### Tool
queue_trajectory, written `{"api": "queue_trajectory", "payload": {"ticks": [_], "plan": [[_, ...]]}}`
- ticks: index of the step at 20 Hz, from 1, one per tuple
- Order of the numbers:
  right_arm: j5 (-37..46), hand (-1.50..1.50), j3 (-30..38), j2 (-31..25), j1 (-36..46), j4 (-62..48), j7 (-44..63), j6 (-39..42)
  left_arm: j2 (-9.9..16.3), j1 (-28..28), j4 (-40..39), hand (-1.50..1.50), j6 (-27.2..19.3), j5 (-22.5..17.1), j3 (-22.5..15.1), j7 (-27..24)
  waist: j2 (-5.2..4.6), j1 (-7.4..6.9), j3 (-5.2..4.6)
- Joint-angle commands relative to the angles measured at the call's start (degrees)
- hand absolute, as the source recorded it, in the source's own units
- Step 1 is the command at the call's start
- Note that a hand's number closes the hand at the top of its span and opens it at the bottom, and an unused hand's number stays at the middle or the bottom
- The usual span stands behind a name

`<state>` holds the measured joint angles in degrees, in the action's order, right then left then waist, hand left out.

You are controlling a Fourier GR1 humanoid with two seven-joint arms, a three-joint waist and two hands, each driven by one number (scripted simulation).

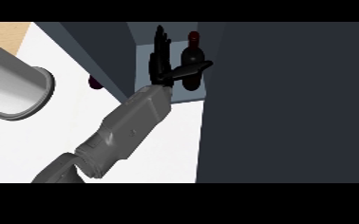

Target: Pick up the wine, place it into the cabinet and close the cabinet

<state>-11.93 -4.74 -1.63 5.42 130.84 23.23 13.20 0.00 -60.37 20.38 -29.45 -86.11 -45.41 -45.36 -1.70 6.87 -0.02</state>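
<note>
already the wine stands upright inside the open cabinet, neck up, just right of the one visible hand, whose fingers are straight and thumb touches the bottle, so withdrawal goes back out through the open front.

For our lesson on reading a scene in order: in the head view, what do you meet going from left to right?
grey round container → small dark red object → left hand → wine bottle → dark cabinet panel
</note>
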Motion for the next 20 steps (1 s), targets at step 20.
{"api": "queue_trajectory", "payload": {"ticks": [20], "plan": [[0.54,-1.5,1.1,-0.72,2.3,2.01,5.01,-2.96,0.0,4.29,9.86,-1.5,1.63,-3.61,-7.89,-6.26,1.02,-3.66,-0.01]]}}
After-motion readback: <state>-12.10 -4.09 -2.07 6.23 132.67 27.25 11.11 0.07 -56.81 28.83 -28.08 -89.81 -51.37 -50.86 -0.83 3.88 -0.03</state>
